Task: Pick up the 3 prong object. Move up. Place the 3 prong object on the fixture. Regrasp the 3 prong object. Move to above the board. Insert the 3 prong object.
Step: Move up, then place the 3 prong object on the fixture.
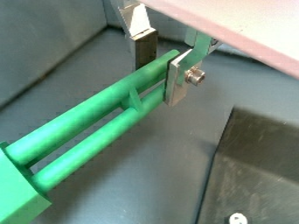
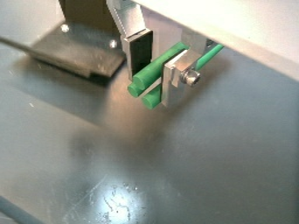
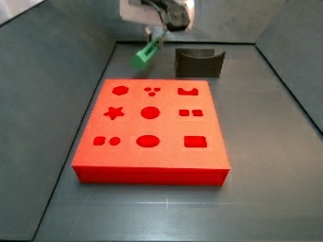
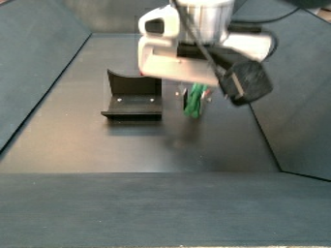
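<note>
My gripper point(image 3: 159, 21) hangs at the back of the bin, beside the fixture point(image 3: 198, 62) and beyond the far edge of the red board point(image 3: 151, 128). It is shut on the green 3 prong object point(image 3: 147, 49), which slants down from the fingers above the floor. In both wrist views the green prongs point(image 1: 87, 122) point(image 2: 145, 83) pass between the dark pad point(image 1: 143, 52) and the silver finger point(image 1: 179, 80). In a side view the object point(image 4: 195, 101) hangs under the gripper point(image 4: 196, 77), right of the fixture point(image 4: 130, 97). The board is out of that view.
The fixture's dark base plate point(image 1: 251, 166) lies close by the held piece, and it also shows in a wrist view point(image 2: 73, 51). Grey sloping bin walls point(image 3: 76, 66) enclose the floor on all sides.
</note>
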Available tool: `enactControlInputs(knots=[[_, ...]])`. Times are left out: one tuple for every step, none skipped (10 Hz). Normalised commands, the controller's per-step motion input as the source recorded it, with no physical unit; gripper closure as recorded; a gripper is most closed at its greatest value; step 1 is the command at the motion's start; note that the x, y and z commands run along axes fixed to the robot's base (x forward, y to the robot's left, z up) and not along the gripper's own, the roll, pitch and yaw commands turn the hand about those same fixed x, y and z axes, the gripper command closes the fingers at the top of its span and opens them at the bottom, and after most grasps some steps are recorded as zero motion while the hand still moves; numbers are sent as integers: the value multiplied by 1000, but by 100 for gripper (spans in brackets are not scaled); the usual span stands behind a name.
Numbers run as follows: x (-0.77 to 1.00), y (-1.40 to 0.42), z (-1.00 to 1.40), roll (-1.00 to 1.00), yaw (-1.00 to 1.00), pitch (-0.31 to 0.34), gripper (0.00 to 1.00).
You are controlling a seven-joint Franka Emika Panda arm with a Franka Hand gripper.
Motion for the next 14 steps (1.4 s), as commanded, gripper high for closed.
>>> enactControlInputs(knots=[[-29,2,190,40,11,29,100],[0,0,1000,0,0,0,100],[-9,-3,1000,-1,-4,19,100],[-14,-2,1000,3,-6,27,100],[-18,1,1000,16,-11,28,100],[-21,1,1000,25,-14,28,100],[-27,4,1000,36,-15,34,100],[-28,5,1000,41,-15,36,100],[-24,4,896,50,-14,41,100],[-22,4,781,52,-12,49,100],[-11,5,549,59,-8,61,100],[1,5,318,62,-2,76,100],[1000,-792,228,62,1000,-103,100],[1000,-791,182,63,1000,-98,100]])
